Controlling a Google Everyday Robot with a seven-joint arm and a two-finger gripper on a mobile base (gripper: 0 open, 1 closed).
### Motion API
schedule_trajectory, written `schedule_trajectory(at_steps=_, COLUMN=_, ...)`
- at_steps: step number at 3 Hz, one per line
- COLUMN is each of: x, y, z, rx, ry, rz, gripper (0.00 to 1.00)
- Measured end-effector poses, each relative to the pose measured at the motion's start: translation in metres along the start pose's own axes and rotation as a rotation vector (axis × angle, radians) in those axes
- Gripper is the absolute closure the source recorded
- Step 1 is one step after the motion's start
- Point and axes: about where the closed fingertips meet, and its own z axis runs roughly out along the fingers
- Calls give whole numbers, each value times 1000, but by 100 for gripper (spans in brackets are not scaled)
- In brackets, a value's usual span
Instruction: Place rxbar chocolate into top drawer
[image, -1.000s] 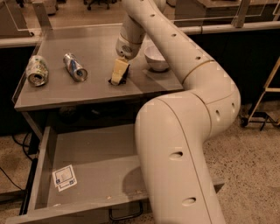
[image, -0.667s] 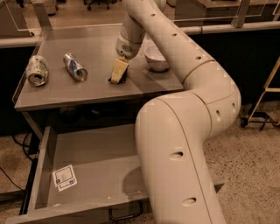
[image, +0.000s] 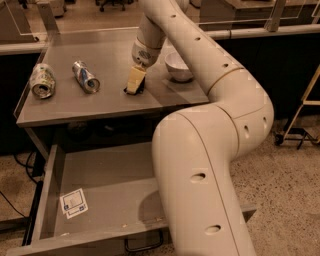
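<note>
Two silver cans lie on the grey metal table (image: 100, 107) at upper left: one can (image: 42, 80) nearer the left edge, the other can (image: 86, 76) to its right. Their label print is too small to read. One white bowl (image: 178, 65) sits right of centre. The pale end effector (image: 134, 86) is lowered onto the dark rxbar chocolate (image: 141, 89) between can and bowl; I cannot tell its grip. Below, the grey top drawer (image: 107, 170) stands open with one white square sticker (image: 73, 202), its marks unreadable.
</note>
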Motion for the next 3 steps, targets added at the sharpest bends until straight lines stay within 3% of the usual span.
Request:
schedule_trajectory(at_steps=1, x=2, y=10, z=-25, rx=-5, ry=-59, rz=-9, gripper=100)
schedule_trajectory(at_steps=2, x=13, y=45, z=-90, rx=43, ry=-132, rz=-26, gripper=100)
schedule_trajectory(at_steps=3, x=13, y=47, z=-87, rx=39, ry=-130, rz=-27, gripper=100)
